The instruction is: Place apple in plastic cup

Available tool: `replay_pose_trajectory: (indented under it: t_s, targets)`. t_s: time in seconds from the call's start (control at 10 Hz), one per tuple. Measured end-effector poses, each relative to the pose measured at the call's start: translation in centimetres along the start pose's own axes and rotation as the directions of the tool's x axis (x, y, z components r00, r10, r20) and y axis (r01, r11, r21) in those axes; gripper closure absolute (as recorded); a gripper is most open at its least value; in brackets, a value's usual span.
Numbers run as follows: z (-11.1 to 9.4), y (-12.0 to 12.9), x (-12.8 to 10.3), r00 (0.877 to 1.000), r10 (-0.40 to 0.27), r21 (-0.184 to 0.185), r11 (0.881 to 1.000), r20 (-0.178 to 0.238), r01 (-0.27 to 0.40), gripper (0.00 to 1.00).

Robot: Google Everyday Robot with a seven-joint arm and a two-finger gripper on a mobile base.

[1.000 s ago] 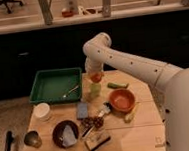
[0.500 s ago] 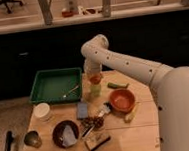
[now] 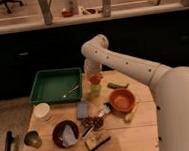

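The apple [image 3: 95,79] is a small red-orange fruit that sits at the mouth of the plastic cup [image 3: 95,89]. The cup is a pale yellowish-green tumbler standing upright near the back middle of the wooden table [image 3: 143,130], just right of the green tray. My gripper [image 3: 93,73] comes straight down from the white arm and is right on top of the apple. The arm's wrist hides how the gripper meets the fruit.
A green tray [image 3: 49,87] holding a utensil lies left of the cup. An orange bowl [image 3: 122,99] and a green vegetable [image 3: 117,85] are to the right. In front are a blue item [image 3: 82,110], a dark bowl [image 3: 65,132], a white round container [image 3: 41,111] and a dark metallic cup [image 3: 32,138].
The arm's elbow has shifted slightly sideways and the wrist has settled a little lower over the cup. The apple stays at the cup's mouth.
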Motion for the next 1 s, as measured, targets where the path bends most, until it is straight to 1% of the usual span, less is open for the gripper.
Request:
replay_pose_trajectory:
  t_s: [0.1,0.2,0.3,0.5,0.6,0.7,0.9,1.0]
  targets:
    - [0.01,-0.01,-0.02,1.0,-0.001,0.001,1.0,0.004,0.001,0.72]
    - [0.03,-0.06,0.0,1.0,-0.003,0.002,1.0,0.006,0.003,0.6]
    - [0.06,-0.08,0.01,1.0,-0.004,0.003,1.0,0.007,0.004,0.51]
    - [0.09,-0.01,-0.01,1.0,-0.003,0.003,1.0,0.009,0.003,0.3]
    - [0.09,-0.04,0.0,1.0,-0.004,0.003,1.0,0.009,0.004,0.23]
    - [0.1,-0.01,0.0,1.0,-0.004,0.003,1.0,0.009,0.004,0.2]
    - [0.15,0.13,-0.04,1.0,-0.002,0.002,1.0,0.01,0.002,0.2]
    - [0.15,0.15,-0.05,1.0,-0.004,0.01,1.0,0.009,0.004,0.2]
